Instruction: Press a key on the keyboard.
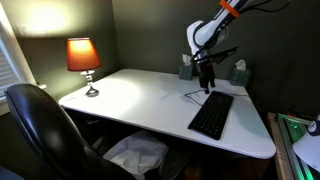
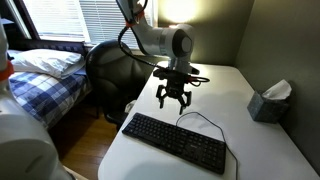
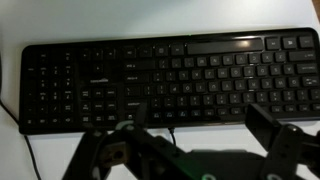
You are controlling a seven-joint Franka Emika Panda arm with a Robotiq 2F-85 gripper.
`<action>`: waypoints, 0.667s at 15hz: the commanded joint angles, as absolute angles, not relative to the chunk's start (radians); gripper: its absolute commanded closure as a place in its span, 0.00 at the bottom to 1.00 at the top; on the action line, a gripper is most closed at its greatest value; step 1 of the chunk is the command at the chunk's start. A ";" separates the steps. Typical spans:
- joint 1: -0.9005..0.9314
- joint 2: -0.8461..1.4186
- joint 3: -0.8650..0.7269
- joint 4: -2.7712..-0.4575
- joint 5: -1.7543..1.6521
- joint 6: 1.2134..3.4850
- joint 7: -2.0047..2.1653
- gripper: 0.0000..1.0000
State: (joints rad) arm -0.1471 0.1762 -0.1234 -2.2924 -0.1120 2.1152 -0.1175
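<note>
The keyboard (image 1: 211,115) is flat and black and lies on the white desk (image 1: 140,100); it shows in both exterior views (image 2: 175,142) and fills the wrist view (image 3: 165,80). Its thin black cable (image 2: 200,116) curls behind it. My gripper (image 2: 172,98) hangs above the desk just behind the keyboard's back edge, apart from it. The fingers are spread and hold nothing. In the wrist view the two fingers (image 3: 190,135) frame the keyboard's near edge and the cable. In an exterior view the gripper (image 1: 207,78) hovers over the keyboard's far end.
A lit table lamp (image 1: 84,58) stands at one desk corner. A tissue box (image 2: 268,102) sits near the wall. A black office chair (image 1: 45,135) is by the desk. A bed (image 2: 40,75) lies beside the desk.
</note>
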 commanded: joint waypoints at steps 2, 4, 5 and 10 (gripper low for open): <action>-0.136 0.049 -0.128 -2.399 -0.132 2.179 -0.063 0.00; -0.136 0.010 -0.128 -2.425 -0.142 2.192 -0.045 0.00; -0.136 -0.008 -0.128 -2.437 -0.149 2.201 -0.034 0.00; -0.141 -0.077 -0.127 -2.480 -0.172 2.213 -0.005 0.00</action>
